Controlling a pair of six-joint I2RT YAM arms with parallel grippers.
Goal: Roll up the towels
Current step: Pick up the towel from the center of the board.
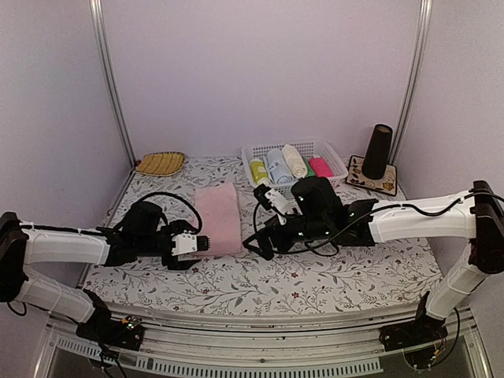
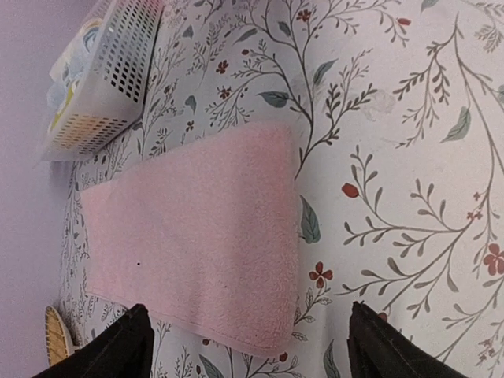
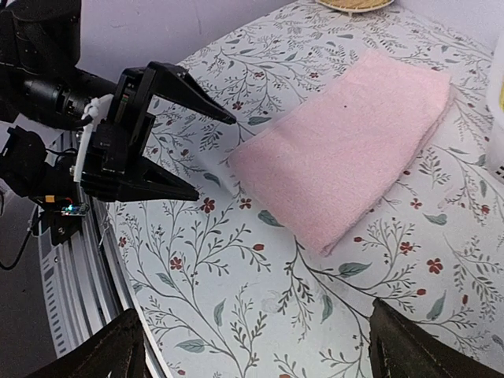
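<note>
A pale pink towel (image 1: pixel 218 218) lies flat and folded on the flowered tablecloth, its long side running away from the arms. My left gripper (image 1: pixel 201 247) hovers at the towel's near left corner, open. In the left wrist view the towel (image 2: pixel 197 236) fills the middle, and its near corner lies between the spread fingers of the left gripper (image 2: pixel 250 345), untouched. My right gripper (image 1: pixel 262 224) stands open just right of the towel. Its wrist view shows the towel (image 3: pixel 346 150) ahead, the right gripper (image 3: pixel 260 346) over bare cloth, and the left gripper (image 3: pixel 214 156) opposite.
A white slotted basket (image 1: pixel 331 150) at the back holds several rolled towels; it shows again (image 2: pixel 110 71) beyond the towel's far end. A black cone (image 1: pixel 378 150) stands on a mat at the back right. A woven yellow dish (image 1: pixel 160 163) sits at the back left.
</note>
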